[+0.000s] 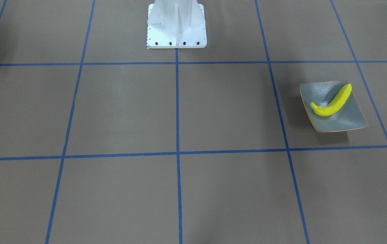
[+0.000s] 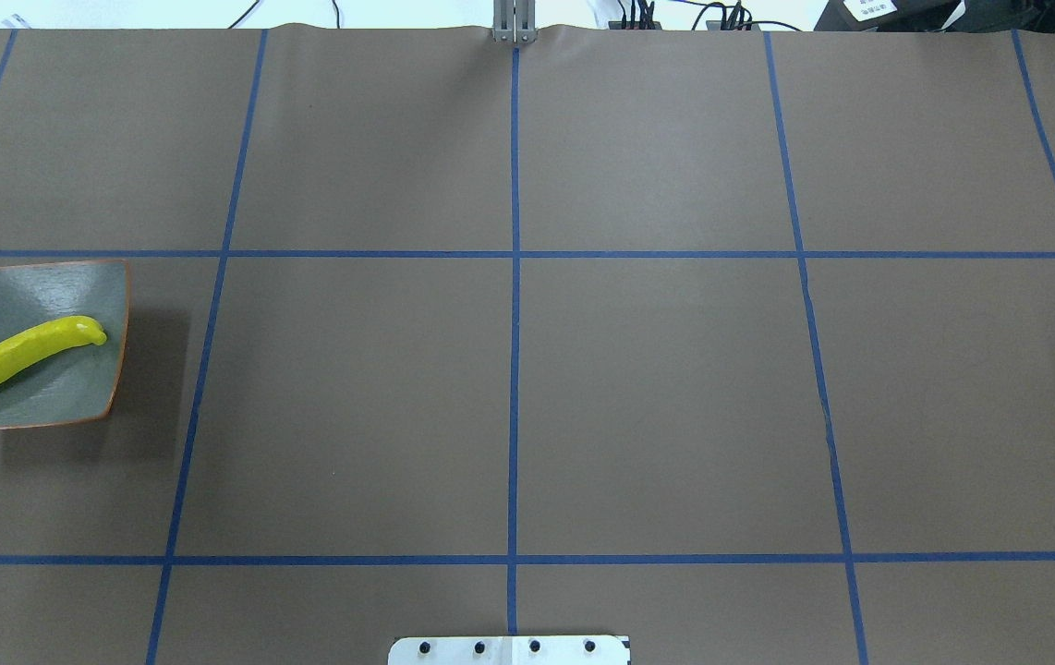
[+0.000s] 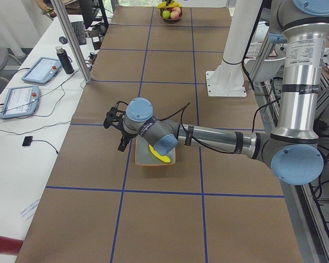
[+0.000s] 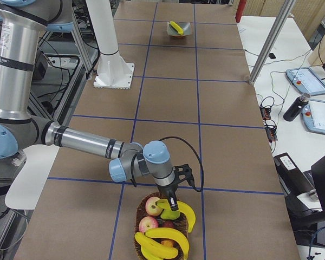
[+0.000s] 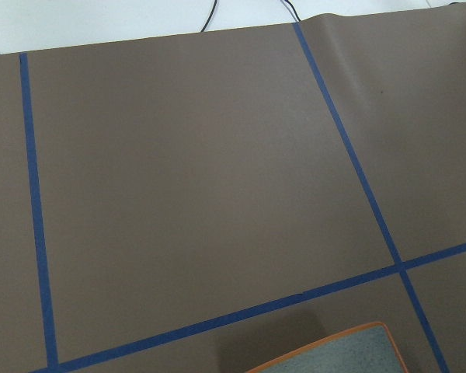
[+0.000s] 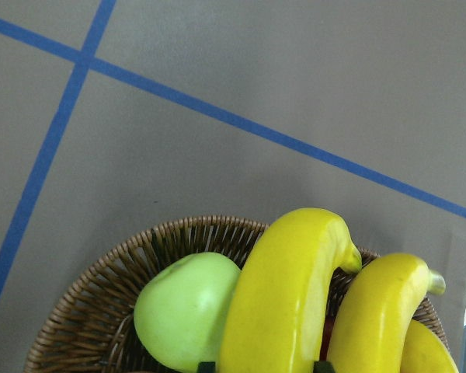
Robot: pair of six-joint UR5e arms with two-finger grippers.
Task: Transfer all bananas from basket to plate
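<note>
— One banana (image 1: 332, 101) lies diagonally across the plate (image 1: 349, 120). Others?
— In the wicker basket (image 6: 78, 311), beside a green apple (image 6: 182, 311). The right gripper (image 4: 173, 203) has its fingers clamped either side of a basket banana (image 6: 287, 287).
— The left gripper (image 3: 118, 130)?
— Just beside the plate. It stands wide open.

Overhead camera behind me and front camera facing me share the plate (image 2: 38, 286); end cameras look along the table (image 2: 657, 369); wrist cameras sit near.

plate (image 1: 346, 119): grey-green, orange rim, one yellow banana (image 1: 333, 101) lying diagonally | basket (image 6: 78, 326): wicker, several bananas (image 4: 163, 242) inside
</note>
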